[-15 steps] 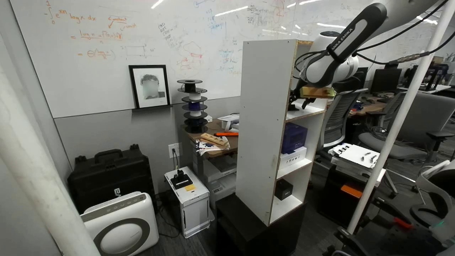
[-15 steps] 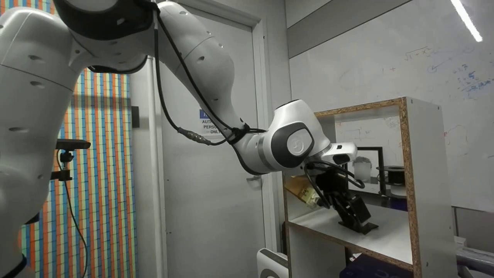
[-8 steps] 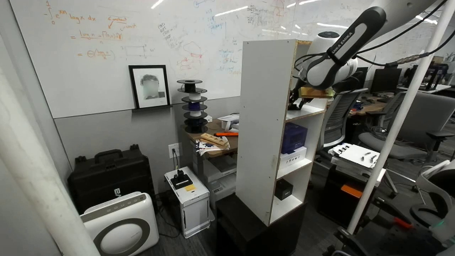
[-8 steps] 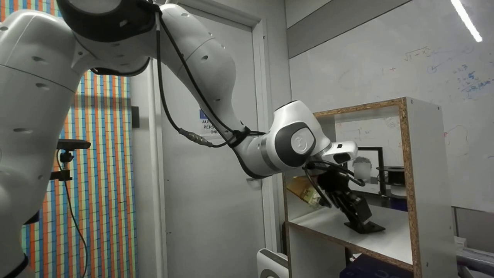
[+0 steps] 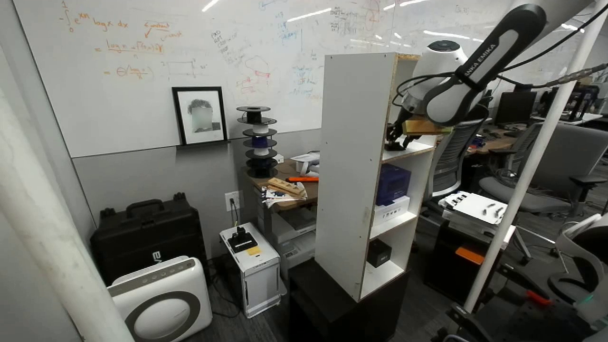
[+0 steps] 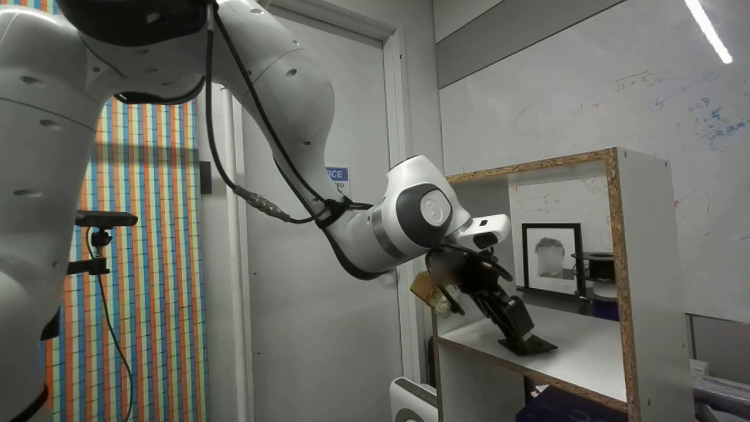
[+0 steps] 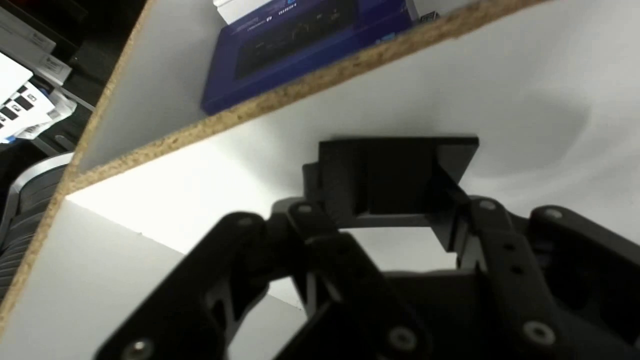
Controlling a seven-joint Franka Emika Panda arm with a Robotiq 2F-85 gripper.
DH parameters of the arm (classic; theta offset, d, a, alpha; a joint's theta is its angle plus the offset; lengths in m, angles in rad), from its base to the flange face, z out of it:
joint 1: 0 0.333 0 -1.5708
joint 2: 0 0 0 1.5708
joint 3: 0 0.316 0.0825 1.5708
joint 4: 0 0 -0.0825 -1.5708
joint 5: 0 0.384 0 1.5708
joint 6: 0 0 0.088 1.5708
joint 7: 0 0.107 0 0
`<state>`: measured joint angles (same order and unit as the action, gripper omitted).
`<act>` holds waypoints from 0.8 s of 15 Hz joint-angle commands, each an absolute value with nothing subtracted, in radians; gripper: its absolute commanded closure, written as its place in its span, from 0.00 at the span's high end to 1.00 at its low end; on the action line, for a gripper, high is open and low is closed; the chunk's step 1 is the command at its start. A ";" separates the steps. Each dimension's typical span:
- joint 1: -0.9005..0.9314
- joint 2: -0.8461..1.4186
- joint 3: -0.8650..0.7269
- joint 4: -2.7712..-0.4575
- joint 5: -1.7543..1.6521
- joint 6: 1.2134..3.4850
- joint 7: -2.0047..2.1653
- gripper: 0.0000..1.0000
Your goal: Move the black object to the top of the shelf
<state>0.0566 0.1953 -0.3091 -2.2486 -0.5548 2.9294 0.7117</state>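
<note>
In both exterior views the white open-fronted shelf (image 5: 356, 166) (image 6: 650, 264) stands tall, its flat top above the upper compartment. Inside that compartment is the black object (image 6: 527, 344) (image 7: 395, 175), a dark block on a flat base plate. My gripper (image 6: 511, 321) (image 7: 387, 202) reaches in from the open front, angled downward, with its jaws closed around the object. In the wrist view the object sits between the fingertips, its plate near the board. Whether the plate touches the board I cannot tell. Dark fingers and dark object blend, so the contact is partly hidden.
The compartment's side walls and upper board enclose the gripper. One level down is a blue box (image 5: 393, 184) (image 7: 310, 45) on a white box (image 5: 392, 211). A small black box (image 5: 379, 252) lies at the bottom. A yellow-brown piece (image 6: 433, 293) juts from the wrist.
The jaws have closed on the black object. Over the last half second the arm has drawn back toward the shelf's open side, and the object has shifted along with it.
</note>
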 commanded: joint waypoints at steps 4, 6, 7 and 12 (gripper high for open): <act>0.085 -0.050 -0.369 -2.509 -0.788 2.930 0.923 0.25; 0.072 -0.115 -0.372 -2.563 -0.843 2.904 0.974 0.25; 0.068 -0.150 -0.371 -2.592 -0.858 2.894 0.985 0.25; 0.060 -0.394 -0.343 -2.734 -0.851 2.696 0.970 0.25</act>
